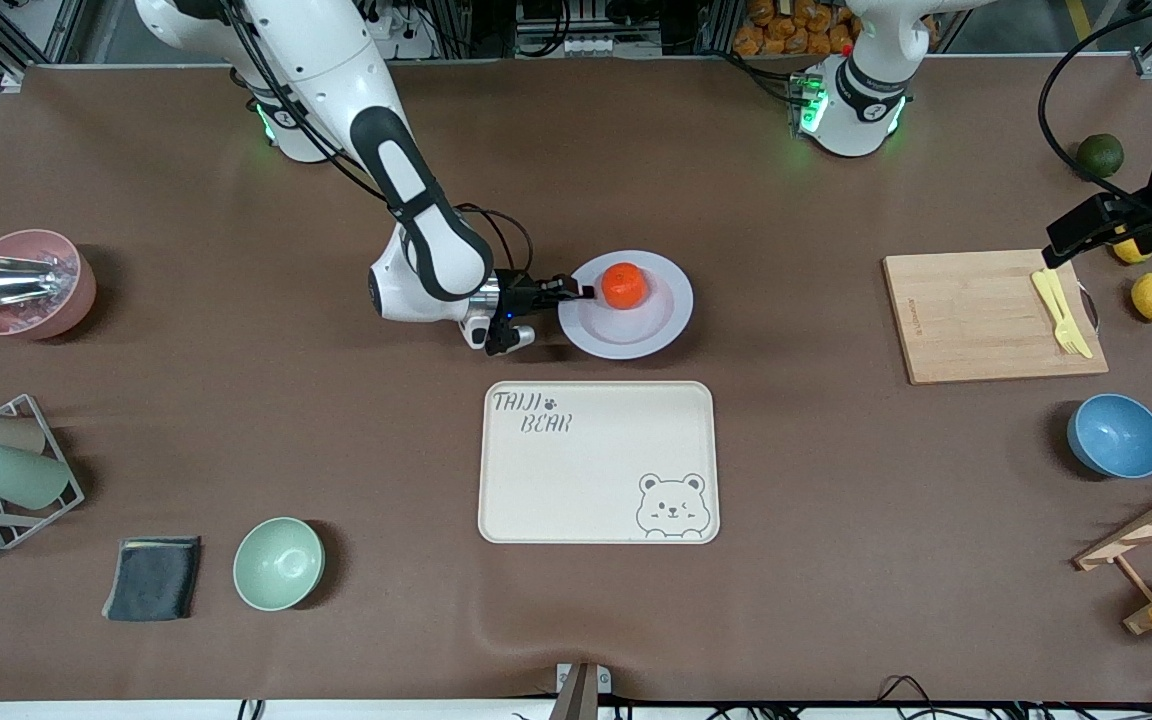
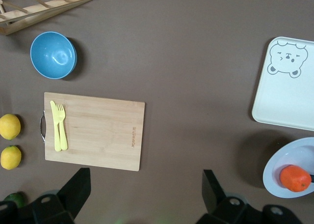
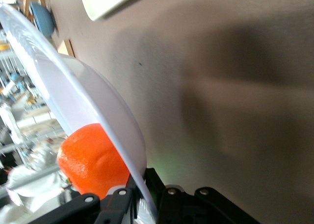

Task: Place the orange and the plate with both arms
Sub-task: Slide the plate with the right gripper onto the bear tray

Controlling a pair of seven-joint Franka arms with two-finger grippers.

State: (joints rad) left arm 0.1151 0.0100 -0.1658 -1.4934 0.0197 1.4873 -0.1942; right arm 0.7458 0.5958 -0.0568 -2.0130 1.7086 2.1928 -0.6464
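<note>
1. Front view: the plate (image 1: 626, 305) sits near the middle of the desk (image 1: 336, 480), just farther from the camera than the bear-printed tray (image 1: 598, 462), and the orange (image 1: 624, 285) rests on it, toward the rim nearest the robots' bases. The right end effector (image 1: 581, 292) comes in low from the right arm's end of the desk, its fingers pinched together on the plate's rim, probably so plate and fruit can be carried as one load. The tray, bare and close by, looks like the likely destination. The left end effector (image 1: 1061, 250) waits over the cutting board (image 1: 994, 316) at the left arm's end of the desk, well apart from the plate.

2. Left wrist view: the left end effector's fingers (image 2: 213, 189) stand wide apart with nothing between them, looking down on the cutting board with its yellow fork and knife (image 2: 58, 125). The orange and plate show at the edge of this picture, beside the tray's corner.

3. Right wrist view: the plate's rim runs straight into the clamped fingers, with the orange just above them on the plate. The plate seems slightly tilted or lifted off the desk, though this angle is too steep to be sure; a tilt could let the orange roll.
</note>
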